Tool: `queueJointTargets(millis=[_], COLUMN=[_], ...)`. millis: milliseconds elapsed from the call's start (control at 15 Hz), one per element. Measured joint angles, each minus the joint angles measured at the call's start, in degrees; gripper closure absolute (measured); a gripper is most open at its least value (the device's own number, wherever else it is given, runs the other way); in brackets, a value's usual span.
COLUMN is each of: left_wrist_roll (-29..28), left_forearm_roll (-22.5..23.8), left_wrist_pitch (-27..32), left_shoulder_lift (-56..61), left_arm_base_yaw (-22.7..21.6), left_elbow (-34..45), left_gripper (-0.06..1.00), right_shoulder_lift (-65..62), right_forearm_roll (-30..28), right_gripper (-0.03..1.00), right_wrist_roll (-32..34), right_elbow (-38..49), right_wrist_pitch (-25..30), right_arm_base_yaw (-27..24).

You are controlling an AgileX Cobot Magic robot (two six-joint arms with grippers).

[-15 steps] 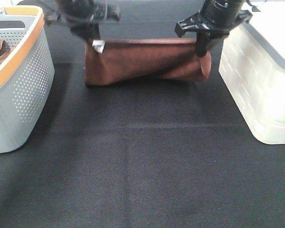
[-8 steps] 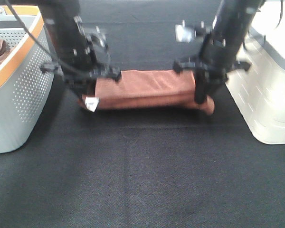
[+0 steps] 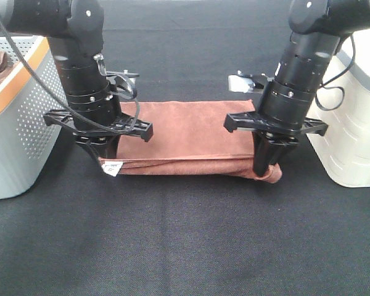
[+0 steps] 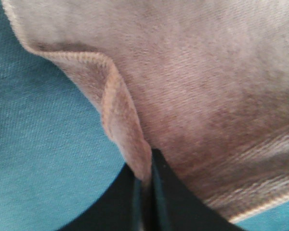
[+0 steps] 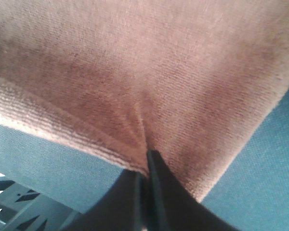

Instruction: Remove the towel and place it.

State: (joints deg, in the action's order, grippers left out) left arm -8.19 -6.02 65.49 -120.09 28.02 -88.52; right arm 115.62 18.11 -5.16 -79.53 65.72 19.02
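Towel [image 3: 191, 139] is being spread out in a broad sheet across the middle of the high frame, on the black table cloth [image 3: 185, 240], stretched between the two claws. The left claw [image 3: 106, 157] is clenched on its left end, beside a small white label [image 3: 113, 167]; the right claw [image 3: 266, 168] is clenched on its right end. The wrist views show each pair of fingers pressed together with a pinch of fabric between them [image 4: 142, 173] [image 5: 143, 168]. The bottom third of the frame is bare black cloth. At the left edge stands a grey basket [image 3: 21, 123] with an orange rim, at the right edge a white bin [image 3: 351, 142]; both sit near the arms. The towel is reddish-brown, plush, with a stitched hem along its edge.
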Motion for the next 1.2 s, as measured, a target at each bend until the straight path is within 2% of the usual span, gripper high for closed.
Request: queueJointTargets(millis=[67, 133, 267, 333, 467, 800, 1200], left_wrist_roll=[0.11, 0.34, 2.86, 4.01, 4.53, 4.53, 4.53], left_forearm_roll=[2.29, 3.84, 5.44, 5.44, 5.44, 5.44, 5.39], left_wrist_pitch=[1.32, 2.52, 3.38, 3.50, 3.55, 3.55, 3.72], left_shoulder_lift=[0.06, 0.06, 0.06, 0.06, 0.06, 2.01, 20.68], left_arm_base_yaw=[-0.17, -0.52, -1.09, -1.09, -1.09, -1.09, -1.09], left_elbow=[0.23, 0.46, 0.52, 0.52, 0.52, 0.52, -1.32], left_gripper=[0.85, 0.74, 0.39, 0.33, 0.31, 0.30, 0.30], right_shoulder_lift=[-0.06, -0.06, -0.06, -0.06, -0.06, -2.29, -21.94], right_forearm_roll=[-2.41, -4.64, -5.33, -4.64, -3.32, -1.03, -0.17], right_gripper=[0.86, 0.72, 0.38, 0.19, 0.12, 0.11, 0.11], right_wrist_roll=[0.23, 0.52, 0.57, 0.52, 0.52, 0.46, -2.23], right_elbow=[0.23, 0.34, 0.34, 0.34, 0.34, 0.17, 0.17], right_wrist_pitch=[0.17, 0.80, 3.04, 3.38, 3.67, 3.78, 3.84], right_arm_base_yaw=[-0.29, -0.86, -1.26, -1.26, -1.26, -1.26, -1.26])
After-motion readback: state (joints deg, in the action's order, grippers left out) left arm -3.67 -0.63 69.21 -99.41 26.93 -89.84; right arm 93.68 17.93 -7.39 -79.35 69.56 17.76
